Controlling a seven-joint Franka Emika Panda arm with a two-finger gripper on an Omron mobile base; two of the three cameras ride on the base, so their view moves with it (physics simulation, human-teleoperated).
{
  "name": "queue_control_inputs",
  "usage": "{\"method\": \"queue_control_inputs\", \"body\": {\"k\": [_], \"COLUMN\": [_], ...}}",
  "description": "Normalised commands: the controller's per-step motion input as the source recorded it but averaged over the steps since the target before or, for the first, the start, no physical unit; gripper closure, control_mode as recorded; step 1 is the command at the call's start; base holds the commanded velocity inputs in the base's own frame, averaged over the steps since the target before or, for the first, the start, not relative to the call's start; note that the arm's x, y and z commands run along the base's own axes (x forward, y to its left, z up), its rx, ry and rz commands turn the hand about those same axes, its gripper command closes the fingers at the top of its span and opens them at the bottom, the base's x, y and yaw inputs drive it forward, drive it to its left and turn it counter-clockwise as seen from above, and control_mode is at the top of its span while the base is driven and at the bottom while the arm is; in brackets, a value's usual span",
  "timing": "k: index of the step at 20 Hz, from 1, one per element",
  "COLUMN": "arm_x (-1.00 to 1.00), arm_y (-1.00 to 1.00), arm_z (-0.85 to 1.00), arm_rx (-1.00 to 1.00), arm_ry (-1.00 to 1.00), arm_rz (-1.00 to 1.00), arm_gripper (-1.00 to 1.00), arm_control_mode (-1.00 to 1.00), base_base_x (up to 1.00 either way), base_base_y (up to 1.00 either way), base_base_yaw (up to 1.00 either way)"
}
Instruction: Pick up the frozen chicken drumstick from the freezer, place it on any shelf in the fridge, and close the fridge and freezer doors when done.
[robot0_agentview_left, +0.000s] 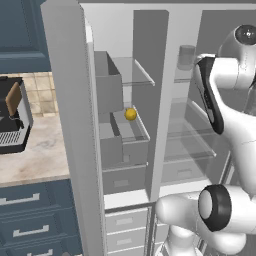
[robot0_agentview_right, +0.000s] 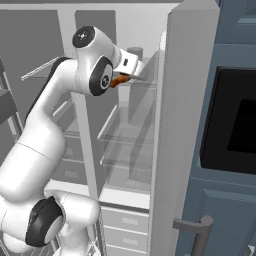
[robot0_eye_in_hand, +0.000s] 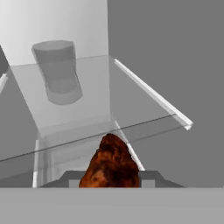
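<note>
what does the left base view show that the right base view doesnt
Left base view alone: a yellow ball on a freezer shelf, and a counter with a dark appliance.

Right base view alone: the gripper shut on the drumstick at an upper fridge shelf, plus a dark wall oven.

Both: the arm, both open compartments with glass shelves, and the grey cylinder on the upper fridge shelf.

Rendered pictures under even, soft light with no glare. The fridge (robot0_agentview_left: 200, 130) interior shows flat grey shading, darker toward three o'clock in the hand view. Glass shelves appear faintly translucent. Edges look slightly soft and pixelated; no lens distortion or motion blur.
</note>
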Motion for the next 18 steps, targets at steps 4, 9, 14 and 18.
{"method": "queue_control_inputs", "body": {"k": [4,9,14,18], "arm_x": [0.88,0.98,1.00,0.88], "arm_y": [-0.34,-0.45,-0.44,-0.25], "arm_z": [-0.10,-0.09,-0.14,-0.20], "arm_rx": [0.00,0.00,0.00,0.00], "arm_ry": [0.00,0.00,0.00,0.00], "arm_rz": [0.00,0.00,0.00,0.01], "arm_gripper": [1.00,1.00,1.00,-1.00], "arm_control_mode": [-1.00,-1.00,-1.00,-1.00], "base_base_x": [0.00,0.00,0.00,0.00], "base_base_y": [0.00,0.00,0.00,0.00], "base_base_yaw": [0.00,0.00,0.00,0.00]}}
